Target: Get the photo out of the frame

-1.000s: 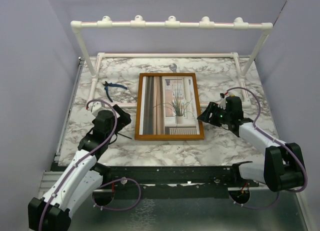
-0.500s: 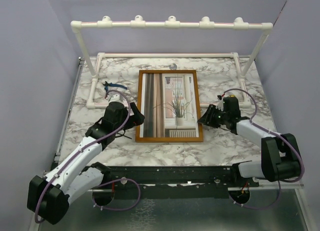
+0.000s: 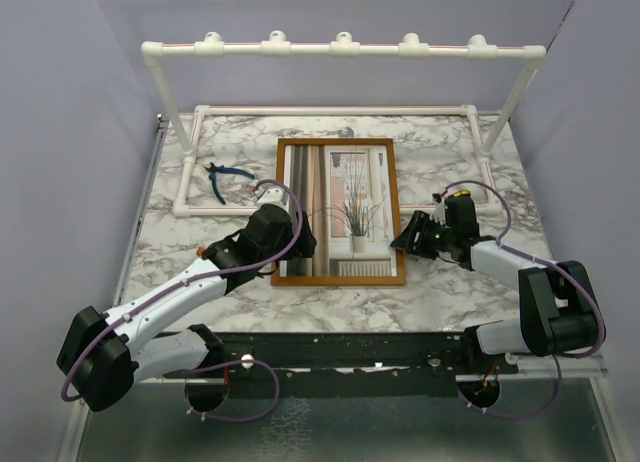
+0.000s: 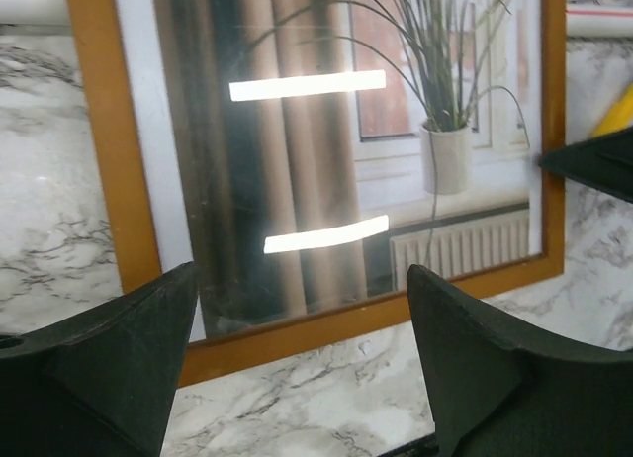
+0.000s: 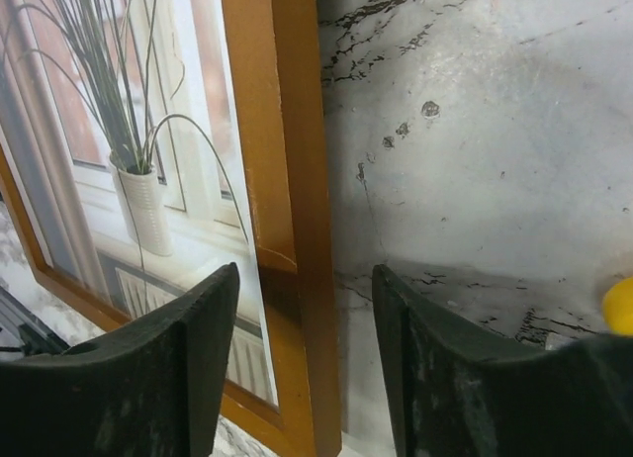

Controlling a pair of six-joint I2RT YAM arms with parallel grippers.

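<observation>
— Since the frame [image 3: 336,142] lies glass-up mid-table, where do its edges sit?

— Its long sides run away from the arms. Its near edge stops short of the marble table's [image 3: 455,167] front edge, with a strip of bare marble between. The photo [image 3: 345,207] is inside it under the glass, with curtains to the left and the potted plant to the right.

— Anything crowding the sides?

— The white pipe rack [image 3: 340,48]. Its near floor rail meets the frame's left border and shows again past the right one, so the frame lies across it. Blue-handled pliers [image 3: 225,177] sit left of the frame, beyond that rail and well apart from the border.

— And the left gripper [image 4: 302,279]?

— It hangs over the frame's near left corner. Its fingers [image 4: 129,348] are spread wide with nothing between them. Glass and the bottom border show through the gap.

— The right gripper [image 5: 307,274]?

— It is low at the right border, near the bottom corner. Its jaws are apart and straddle that edge, one finger [image 5: 188,358] over the glass and the other over bare marble. I cannot tell whether either finger touches the wood.

— Room to the right?

— Bare marble runs out to the rack's side rail, except for a yellow object by the right gripper, and the right arm is over it.
</observation>
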